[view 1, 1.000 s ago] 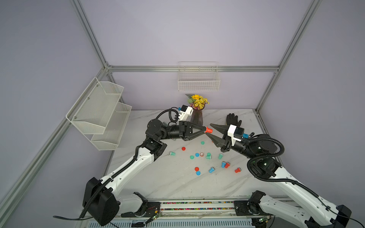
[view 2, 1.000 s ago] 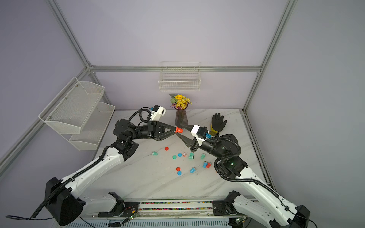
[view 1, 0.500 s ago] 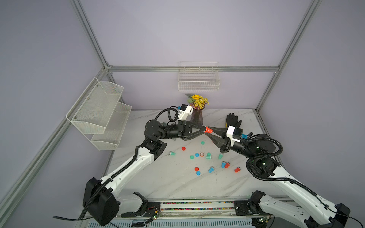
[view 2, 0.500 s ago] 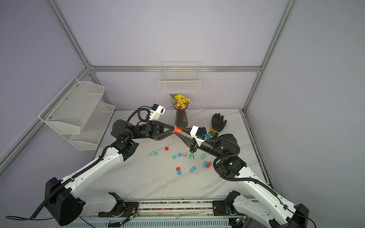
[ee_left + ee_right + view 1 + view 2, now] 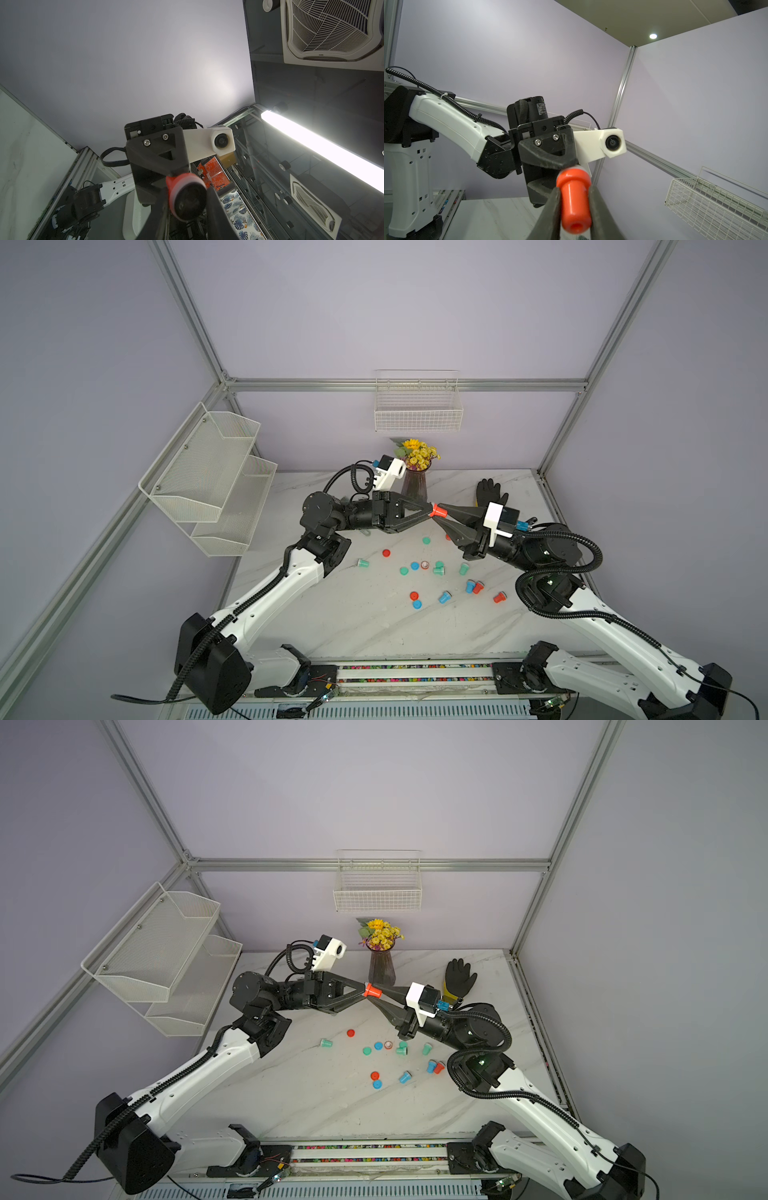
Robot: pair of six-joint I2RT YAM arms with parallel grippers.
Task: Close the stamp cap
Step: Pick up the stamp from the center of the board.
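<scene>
Right wrist view: stamp (image 5: 576, 207), aloft before vase (image 5: 415, 489); left end effector (image 5: 429, 511) clamped on its wide end, right end effector (image 5: 575, 191) clamped on handle. Recommended: push straight along axis.

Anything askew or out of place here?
A black glove lies on the table near the back, unrelated to the red stamp held by the left gripper and right gripper. A teal stamp and others lie tipped among loose caps. Nothing looks damaged.
</scene>
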